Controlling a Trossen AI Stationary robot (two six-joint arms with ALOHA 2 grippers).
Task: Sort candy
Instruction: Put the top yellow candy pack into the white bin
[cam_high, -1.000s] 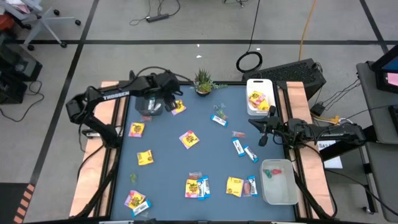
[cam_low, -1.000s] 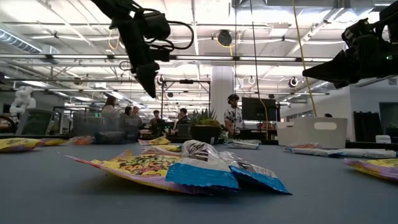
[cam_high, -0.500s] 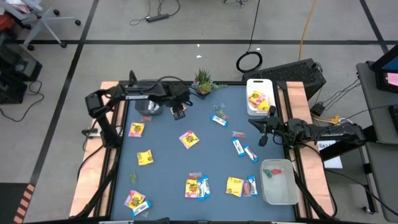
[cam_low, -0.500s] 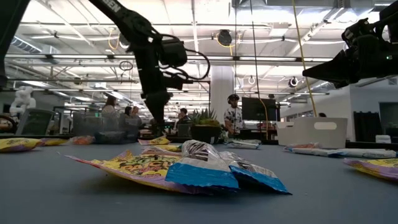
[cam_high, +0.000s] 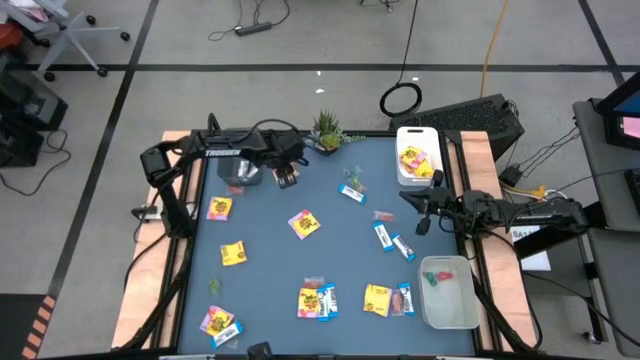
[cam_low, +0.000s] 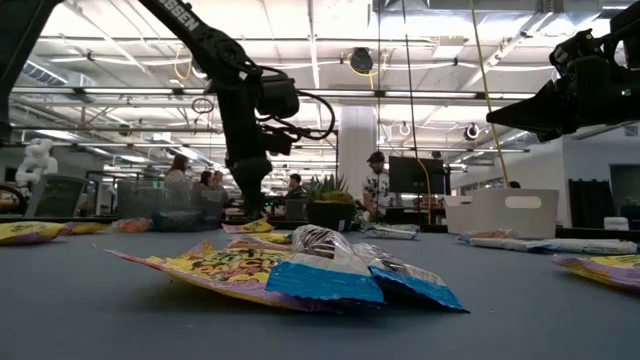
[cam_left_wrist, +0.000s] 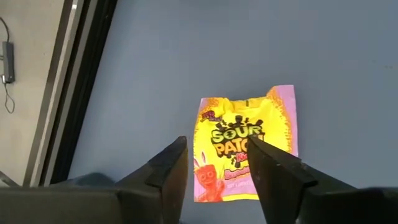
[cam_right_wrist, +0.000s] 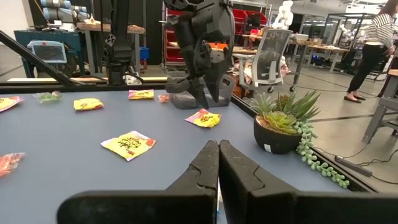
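Wrapped candy lies scattered flat on the blue table. My left gripper (cam_high: 287, 178) is open and low over a yellow packet with pink print (cam_left_wrist: 261, 118) near the table's far left corner. In the left wrist view its left finger is by the packet's left edge and its right finger over the packet's middle; whether they touch it, I cannot tell. In the low view the gripper (cam_low: 250, 212) hangs just above that packet (cam_low: 250, 227). My right gripper (cam_high: 422, 222) is shut and waits above the table's right side, near two blue-and-white bars (cam_high: 385, 236).
A white bin (cam_high: 400, 135) holding yellow packets stands at the far right; a clear bin (cam_high: 470, 310) sits at the near right. A grey tub (cam_high: 240, 172) is beside the left gripper, and a potted plant (cam_high: 326, 130) stands at the far edge. More packets (cam_high: 304, 223) lie mid-table.
My left gripper has come down beside the grey tub over the yellow packet, ending just above the table. The right arm and the candy have stayed still.
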